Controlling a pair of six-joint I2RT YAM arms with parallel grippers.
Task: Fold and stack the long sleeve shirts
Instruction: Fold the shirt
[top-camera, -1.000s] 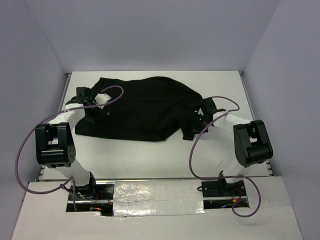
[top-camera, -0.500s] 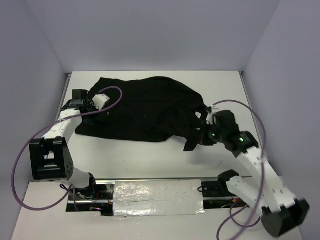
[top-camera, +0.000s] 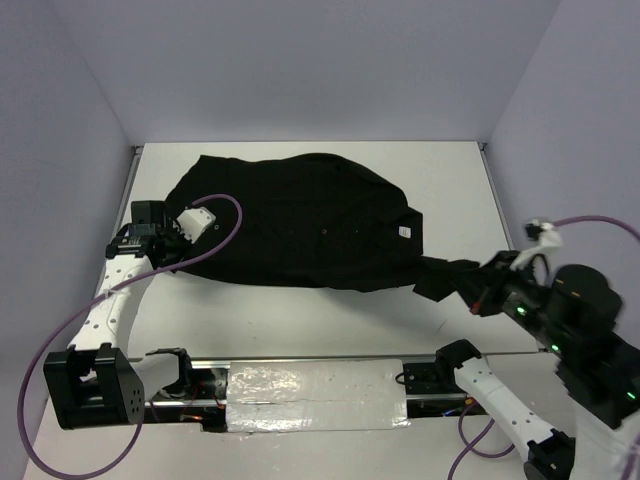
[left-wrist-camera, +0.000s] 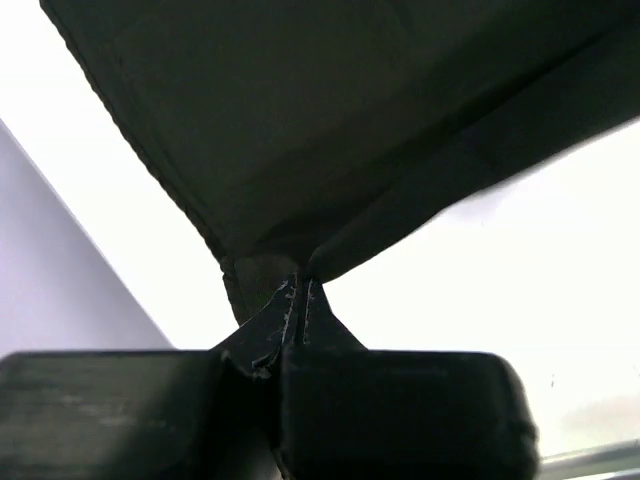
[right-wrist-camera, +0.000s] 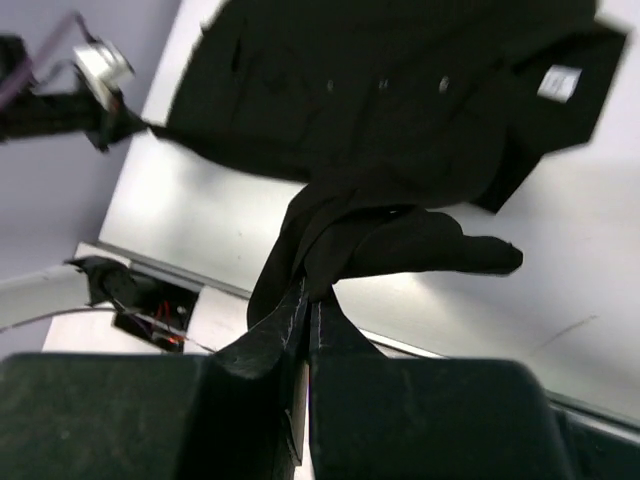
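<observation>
1. The long sleeve shirt (top-camera: 300, 215) is plain black. It lies spread across the middle and far part of the white desk (top-camera: 300, 310), with its body mostly flat and some creases.
2. A small white square tag (top-camera: 404, 232) lies face up on the shirt's right portion, near the edge. The right wrist view also shows it (right-wrist-camera: 558, 82), along with a row of small buttons (right-wrist-camera: 383, 85) across the body.
3. The left gripper (top-camera: 168, 252) is at the shirt's left edge, near the left side of the desk. In its wrist view the fingers of the left gripper (left-wrist-camera: 298, 300) are pressed together on a pinched fold of black fabric, and the cloth fans upward and outward from that pinch.
4. The right gripper (top-camera: 484, 292) is off the shirt's near right corner, close to the right side of the desk. A sleeve runs out from the body to it as a bunched band.
5. In its wrist view the right gripper (right-wrist-camera: 305, 300) is clamped tight on the gathered sleeve. A loose end of the sleeve sticks out to one side above the desk.
6. A purple cable (top-camera: 60, 330) loops beside the left arm.
</observation>
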